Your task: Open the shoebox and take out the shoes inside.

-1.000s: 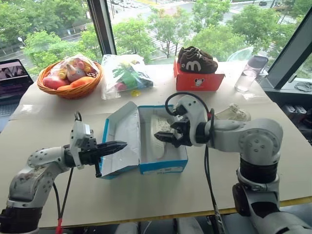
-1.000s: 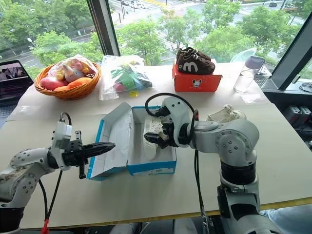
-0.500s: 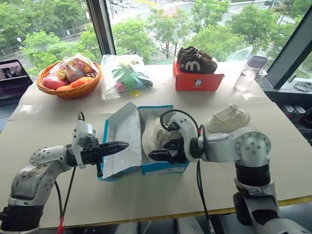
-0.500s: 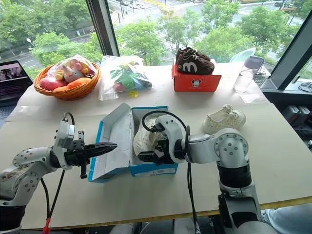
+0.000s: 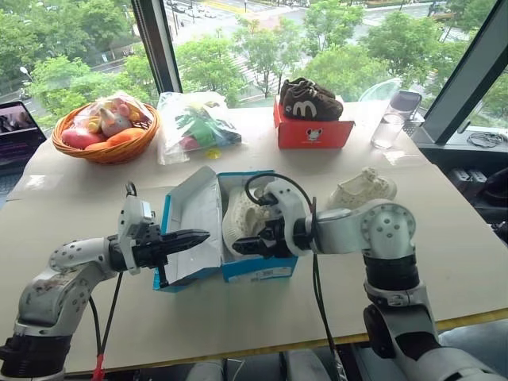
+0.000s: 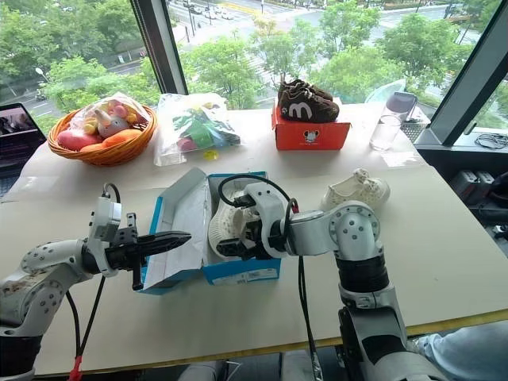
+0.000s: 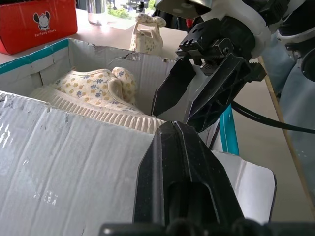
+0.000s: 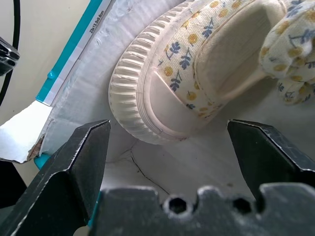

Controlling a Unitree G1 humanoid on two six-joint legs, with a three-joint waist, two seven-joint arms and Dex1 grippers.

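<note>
Inside the shoebox (image 5: 270, 274), right end effector (image 5: 242, 248) gapes beside a shoe (image 8: 197, 88); left end effector (image 5: 194, 236) clenched.

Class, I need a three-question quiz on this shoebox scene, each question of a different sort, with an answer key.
1. True or false: the blue shoebox has its lid closed.
2. Which claw is open over the cream shoe in the box? A) left claw B) right claw
3. Fill in: the other cream shoe lies on the ____, outside the box.

Key: 1 false, the lid stands open; 2 B, the left claw is shut, at the lid; 3 table.
</note>
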